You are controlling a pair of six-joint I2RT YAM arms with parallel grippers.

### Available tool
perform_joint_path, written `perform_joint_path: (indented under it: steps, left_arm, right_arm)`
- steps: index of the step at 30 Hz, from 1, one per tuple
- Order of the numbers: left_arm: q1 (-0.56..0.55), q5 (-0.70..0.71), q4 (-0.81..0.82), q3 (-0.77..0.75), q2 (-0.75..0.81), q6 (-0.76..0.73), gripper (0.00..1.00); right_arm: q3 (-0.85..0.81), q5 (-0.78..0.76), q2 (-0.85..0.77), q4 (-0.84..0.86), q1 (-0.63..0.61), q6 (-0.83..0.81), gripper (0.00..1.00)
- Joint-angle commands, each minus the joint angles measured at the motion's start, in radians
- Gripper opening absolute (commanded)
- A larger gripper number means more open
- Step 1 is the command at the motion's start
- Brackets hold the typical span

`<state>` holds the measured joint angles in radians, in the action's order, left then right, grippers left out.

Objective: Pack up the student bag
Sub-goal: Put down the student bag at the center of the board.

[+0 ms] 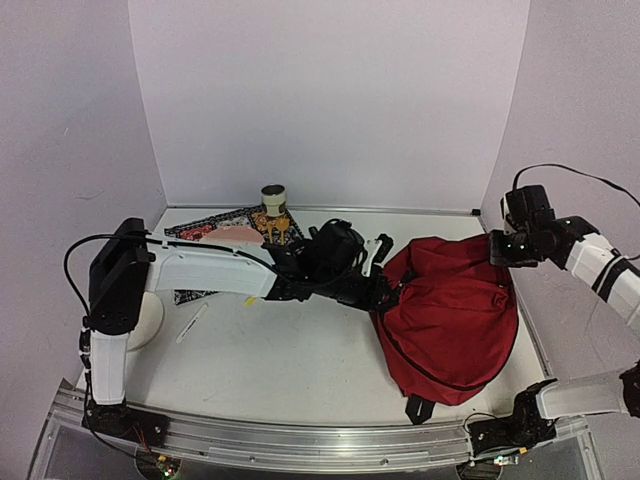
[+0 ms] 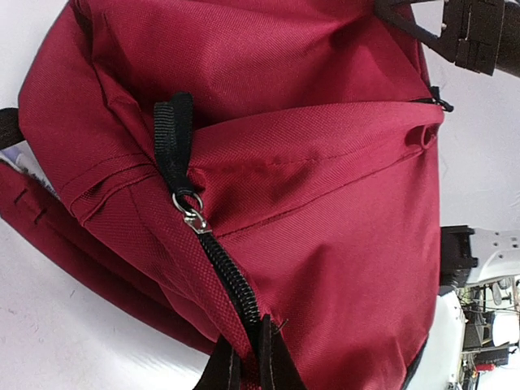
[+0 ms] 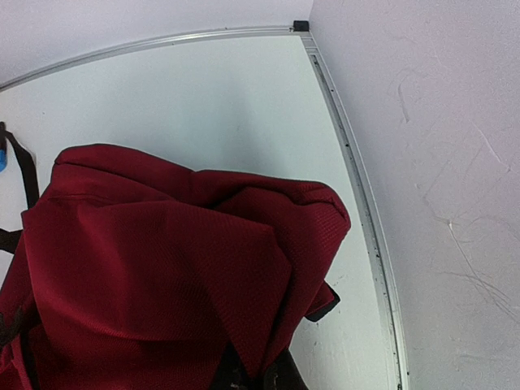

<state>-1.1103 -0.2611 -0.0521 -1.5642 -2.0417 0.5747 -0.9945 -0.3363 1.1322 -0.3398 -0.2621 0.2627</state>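
One student bag (image 1: 455,320), one pen (image 1: 192,323), one patterned cloth (image 1: 205,226) — perhaps one small cup (image 1: 273,196)

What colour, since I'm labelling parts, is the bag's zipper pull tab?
The zipper pull tab is black; clearest in the left wrist view.

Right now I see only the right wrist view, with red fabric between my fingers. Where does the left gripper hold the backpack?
Observer: The left gripper is shut on the backpack at its zipper line, on the side opposite the right gripper.
Operator: Is the zipper slider close to it?
Observer: Yes, the slider with its black pull strap sits just beyond that gripper, and the teeth between them are closed.
Operator: Does anything lie outside the bag?
Observer: A white pen lies on the table, left of the bag.
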Motion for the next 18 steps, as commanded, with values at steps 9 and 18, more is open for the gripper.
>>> perform_joint_path:
  steps: [9, 18]
  left_arm:
    - [-0.004, 0.187, 0.102, 0.148, 0.265, -0.01, 0.0]
    - [0.006, 0.338, 0.014, 0.226, 0.493, -0.05, 0.0]
  right_arm:
    - [0.036, 0.393, 0.151, 0.319, -0.034, -0.015, 0.0]
    - [-0.142, 0.474, 0.261, 0.384, -0.191, 0.021, 0.0]
